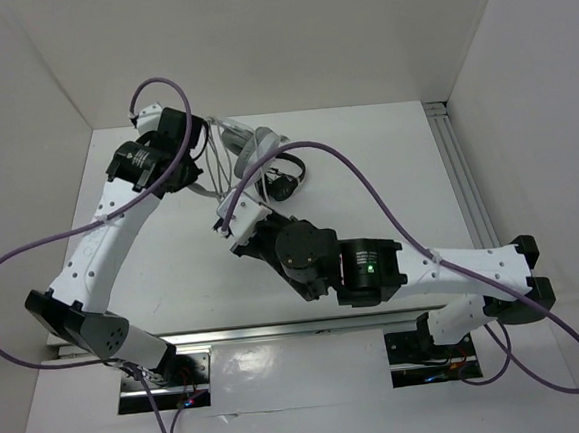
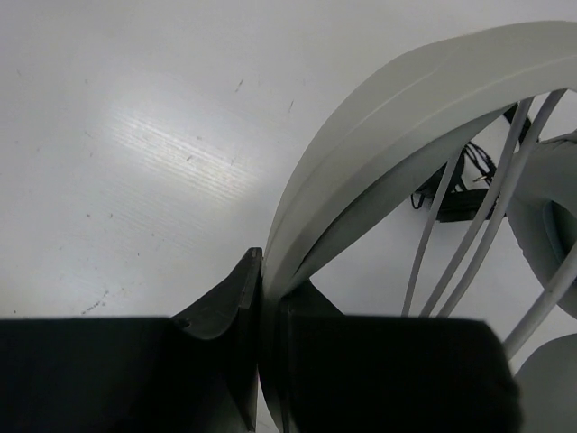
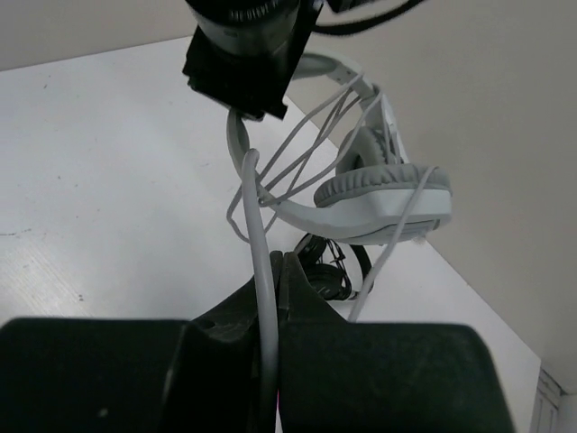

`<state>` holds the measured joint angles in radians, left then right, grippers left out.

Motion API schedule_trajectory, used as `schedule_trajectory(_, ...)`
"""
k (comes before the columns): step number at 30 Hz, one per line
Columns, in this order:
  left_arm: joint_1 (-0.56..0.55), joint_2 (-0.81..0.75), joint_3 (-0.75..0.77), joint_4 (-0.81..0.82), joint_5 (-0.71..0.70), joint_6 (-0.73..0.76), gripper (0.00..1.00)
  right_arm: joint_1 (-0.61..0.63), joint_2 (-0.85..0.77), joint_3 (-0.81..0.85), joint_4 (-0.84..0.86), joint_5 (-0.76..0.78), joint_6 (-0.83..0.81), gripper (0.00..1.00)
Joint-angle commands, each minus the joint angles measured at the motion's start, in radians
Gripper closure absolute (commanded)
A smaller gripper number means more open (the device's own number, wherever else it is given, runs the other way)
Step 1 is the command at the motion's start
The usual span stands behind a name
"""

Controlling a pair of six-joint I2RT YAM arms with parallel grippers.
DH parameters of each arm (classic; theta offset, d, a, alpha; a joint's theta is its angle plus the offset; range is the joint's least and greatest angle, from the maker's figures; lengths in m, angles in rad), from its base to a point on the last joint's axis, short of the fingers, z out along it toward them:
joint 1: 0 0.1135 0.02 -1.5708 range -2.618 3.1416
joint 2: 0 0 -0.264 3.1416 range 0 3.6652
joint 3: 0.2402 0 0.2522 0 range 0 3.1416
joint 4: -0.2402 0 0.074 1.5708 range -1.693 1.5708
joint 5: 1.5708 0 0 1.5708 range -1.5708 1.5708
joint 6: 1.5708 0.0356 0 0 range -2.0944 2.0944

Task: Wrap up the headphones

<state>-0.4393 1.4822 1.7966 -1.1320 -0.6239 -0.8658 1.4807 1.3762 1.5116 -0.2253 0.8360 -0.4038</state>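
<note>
**Near to far.** My right claw [image 3: 269, 263], on the near side of the headphones [image 1: 254, 147], is closed tight on their thin grey cable [image 3: 257, 207]. The cable rises from between the claw's fingers toward the headband. Just beyond this claw, below the headphones' grey-padded ear cups [image 3: 383, 194], a smaller black headset [image 3: 329, 271] lies on the white tabletop [image 3: 90, 180]. The headphones themselves are over the far middle of the tabletop and appear lifted off it. The nearer ear cup has its pad turned upward, toward the other cup, and several strands of cable cross the span of the headband. On the far left side of the headphones, my left claw [image 2: 264, 271] is clamped shut on the wide white headband [image 2: 406, 99]. Its fingers pinch the band's edge, and cable strands run just beside the grip.
</note>
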Motion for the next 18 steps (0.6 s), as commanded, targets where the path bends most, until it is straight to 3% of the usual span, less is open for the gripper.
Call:
schedule_trajectory(1, 0.030, -0.008, -0.054, 0.120, 0.035, -0.120, 1.00, 0.033, -0.020, 0.059, 0.046, 0.021, -0.004, 1.00)
schedule_trajectory(5, 0.042, 0.033, -0.100, 0.132, 0.012, -0.121, 1.00, 0.069, -0.041, 0.059, 0.046, -0.012, -0.004, 1.00)
schedule_trajectory(11, 0.033, 0.001, -0.272, 0.228, 0.013, -0.046, 1.00, 0.069, -0.042, 0.067, 0.085, 0.095, -0.114, 1.00)
schedule_trajectory(18, -0.076, -0.031, -0.397, 0.284, -0.004, 0.086, 1.00, -0.078, -0.075, 0.019, 0.158, 0.106, -0.127, 1.00)
